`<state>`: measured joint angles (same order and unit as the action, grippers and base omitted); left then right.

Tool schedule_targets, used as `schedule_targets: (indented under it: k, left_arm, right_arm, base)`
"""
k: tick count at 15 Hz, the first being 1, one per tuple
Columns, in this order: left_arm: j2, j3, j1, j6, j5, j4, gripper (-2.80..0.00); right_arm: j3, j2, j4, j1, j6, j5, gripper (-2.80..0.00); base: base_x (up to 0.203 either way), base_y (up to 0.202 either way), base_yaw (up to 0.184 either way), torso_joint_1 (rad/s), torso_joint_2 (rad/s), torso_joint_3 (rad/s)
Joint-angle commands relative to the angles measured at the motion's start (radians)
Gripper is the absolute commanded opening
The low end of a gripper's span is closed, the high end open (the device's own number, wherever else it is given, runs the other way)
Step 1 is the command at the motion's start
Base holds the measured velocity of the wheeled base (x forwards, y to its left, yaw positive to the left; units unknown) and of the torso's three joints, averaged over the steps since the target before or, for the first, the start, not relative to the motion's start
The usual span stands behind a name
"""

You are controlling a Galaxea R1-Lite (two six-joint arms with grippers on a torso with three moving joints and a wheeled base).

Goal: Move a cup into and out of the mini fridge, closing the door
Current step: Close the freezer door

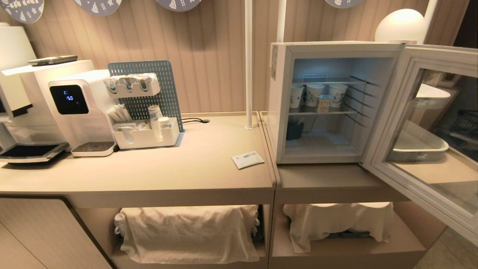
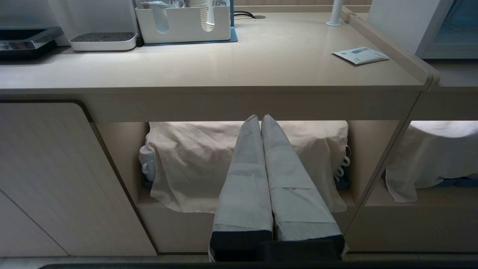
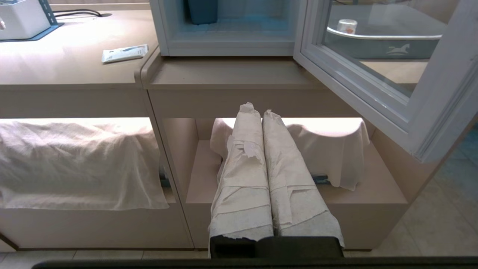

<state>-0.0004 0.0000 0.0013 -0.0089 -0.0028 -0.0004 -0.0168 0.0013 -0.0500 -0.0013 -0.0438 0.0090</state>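
Observation:
The mini fridge [image 1: 282, 101] stands on the right counter with its door [image 1: 388, 123] swung wide open to the right. On its middle wire shelf a small squat white cup [image 1: 323, 103] with yellowish marks stands in front of three taller paper cups [image 1: 313, 93]. A similar small cup [image 3: 346, 26] sits in a grey tray seen through the door glass [image 3: 373, 56]. Neither arm shows in the head view. My left gripper [image 2: 260, 117] is shut and empty, low before the left under-counter shelf. My right gripper [image 3: 257, 110] is shut and empty, low beneath the fridge.
A water dispenser [image 1: 74, 108] and a white organiser with pegboard [image 1: 145, 134] stand at the counter's left. A flat packet [image 1: 247, 159] lies near the fridge, and a white pole [image 1: 248, 63] rises behind it. Cloth-covered items [image 1: 190, 231] fill the lower shelves.

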Motion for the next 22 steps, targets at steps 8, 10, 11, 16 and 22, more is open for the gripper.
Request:
schedule_targets:
  k: [8, 10, 11, 16, 22]
  left_arm:
    - [0.000, 0.001, 0.000, 0.001, 0.000, -0.001, -2.80]
    - [0.000, 0.001, 0.000, 0.000, 0.000, 0.000, -2.80]
    - [0.000, 0.000, 0.000, 0.000, 0.000, 0.000, -2.80]
    - [0.000, 0.001, 0.000, 0.000, 0.000, -0.001, -2.80]
    - [0.000, 0.002, 0.000, 0.001, 0.000, 0.000, -2.80]
  right_arm:
    - [-0.002, 0.002, -0.004, 0.000, -0.002, 0.002, -2.80]
    - [-0.002, 0.002, -0.004, 0.000, -0.002, 0.001, -2.80]
    - [-0.002, 0.002, -0.004, 0.000, -0.002, 0.002, -2.80]
    - [-0.002, 0.002, -0.007, 0.000, -0.002, 0.001, -2.80]
    - [-0.003, 0.002, -0.010, 0.000, -0.002, 0.000, -2.80]
  base:
    - [0.000, -0.087, 0.005, 0.001, 0.00, 0.001]
    - [0.000, -0.194, 0.000, 0.002, 0.00, 0.003]
    - [0.000, -0.192, -0.002, -0.002, 0.00, 0.002]
    - [0.000, -0.194, 0.000, 0.001, 0.00, 0.000]
    - [0.000, -0.194, -0.001, 0.005, 0.00, 0.003]
